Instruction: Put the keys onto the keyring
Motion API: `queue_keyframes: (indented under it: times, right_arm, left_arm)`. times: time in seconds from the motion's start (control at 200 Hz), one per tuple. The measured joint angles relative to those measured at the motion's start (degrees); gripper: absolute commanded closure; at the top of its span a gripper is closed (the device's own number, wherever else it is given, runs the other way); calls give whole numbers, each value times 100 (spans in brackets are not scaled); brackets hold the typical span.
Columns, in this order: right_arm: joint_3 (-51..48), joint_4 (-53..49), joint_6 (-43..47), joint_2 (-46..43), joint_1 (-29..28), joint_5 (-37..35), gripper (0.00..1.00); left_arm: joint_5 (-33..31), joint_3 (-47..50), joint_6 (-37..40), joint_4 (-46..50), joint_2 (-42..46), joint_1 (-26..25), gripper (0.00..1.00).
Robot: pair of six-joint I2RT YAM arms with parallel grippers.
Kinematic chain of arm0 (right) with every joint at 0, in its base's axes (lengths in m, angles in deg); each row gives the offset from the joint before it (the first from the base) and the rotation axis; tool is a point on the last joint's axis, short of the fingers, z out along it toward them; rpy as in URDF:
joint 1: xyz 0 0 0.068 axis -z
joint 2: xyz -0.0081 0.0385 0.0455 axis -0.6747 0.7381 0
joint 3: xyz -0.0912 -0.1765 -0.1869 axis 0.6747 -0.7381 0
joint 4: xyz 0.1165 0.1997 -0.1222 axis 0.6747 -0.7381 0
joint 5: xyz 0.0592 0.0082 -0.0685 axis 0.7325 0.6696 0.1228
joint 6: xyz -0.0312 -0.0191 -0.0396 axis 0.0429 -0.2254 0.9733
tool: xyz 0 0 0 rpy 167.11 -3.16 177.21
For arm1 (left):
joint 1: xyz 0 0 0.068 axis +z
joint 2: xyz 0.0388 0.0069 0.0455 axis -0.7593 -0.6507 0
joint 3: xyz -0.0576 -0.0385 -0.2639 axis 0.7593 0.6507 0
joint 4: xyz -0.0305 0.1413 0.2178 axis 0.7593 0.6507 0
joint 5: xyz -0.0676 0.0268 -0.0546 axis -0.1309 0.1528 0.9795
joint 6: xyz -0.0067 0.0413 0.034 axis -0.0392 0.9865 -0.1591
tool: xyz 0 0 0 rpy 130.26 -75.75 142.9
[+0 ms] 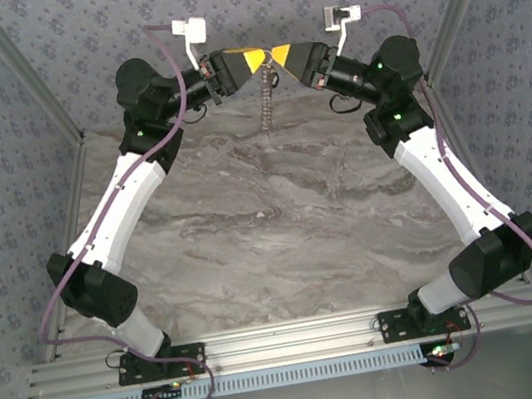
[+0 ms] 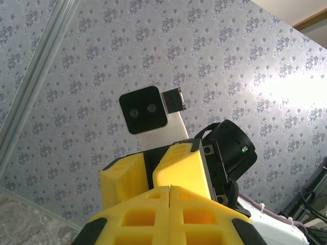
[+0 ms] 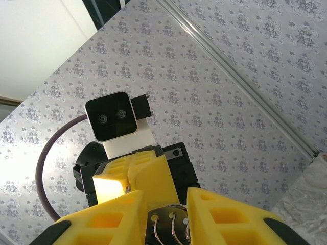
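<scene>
The left gripper (image 2: 169, 190) is closed tight, its two yellow fingers pressed flat together with no gap. Whatever thin thing it may be pinching at the tips is hidden, so I can't say what it has. Nose to nose with it is the right gripper (image 3: 167, 200). Its fingers stand a little apart, and in that gap sit bright wire loops and a flat bit of metal with small holes. The metal nearly fills the gap, but I can't tell whether the pads are pressing on it or just flanking it.

From overhead, both grippers meet high over the far end of the table (image 1: 269, 219). The keyring (image 1: 268, 98) dangles from the spot where the tips come together. It is a thin, grey, chain-like strand, with its top up at the fingertips. Its long axis runs straight down toward the marble, drifting slightly to the left-arm side in that view. The lower end looks free. I can't make out whether it reaches the table.

As for progress, I'd say this is the middle of the threading step: the ring is lifted and shared between the two arms, which is the set-up done. There's a darker bit near the top of the strand that may be the key, but it is too small to be sure of. Nor can I tell whether it is already on the loop. To my eye, getting the key on and setting the lot down is yet to come.
</scene>
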State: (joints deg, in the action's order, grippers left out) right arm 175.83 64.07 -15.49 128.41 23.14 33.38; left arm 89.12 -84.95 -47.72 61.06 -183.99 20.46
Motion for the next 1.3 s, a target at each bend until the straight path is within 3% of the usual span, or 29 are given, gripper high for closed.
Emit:
queue_keyframes:
  times: [0.125, 0.48, 0.784, 1.084, 1.304]
  right_arm:
    - [-44, 0, -35, -39, 0, -50, 62]
    - [-186, 15, -39, -162, -15, -184, 62]
    - [-343, 118, -83, -258, -11, -251, 53]
    - [-391, 389, -192, -299, -11, -247, 57]
    - [-391, 422, -216, -299, -31, -238, 68]
  left_arm:
    - [0, 0, 4, -2, 9, -11, 100]
    - [2, 2, 68, 0, 13, -44, 100]
    - [2, 2, 92, 7, 13, -48, 100]
    - [2, 33, 109, 149, 13, -76, 100]
    - [2, 33, 109, 151, 13, -81, 100]
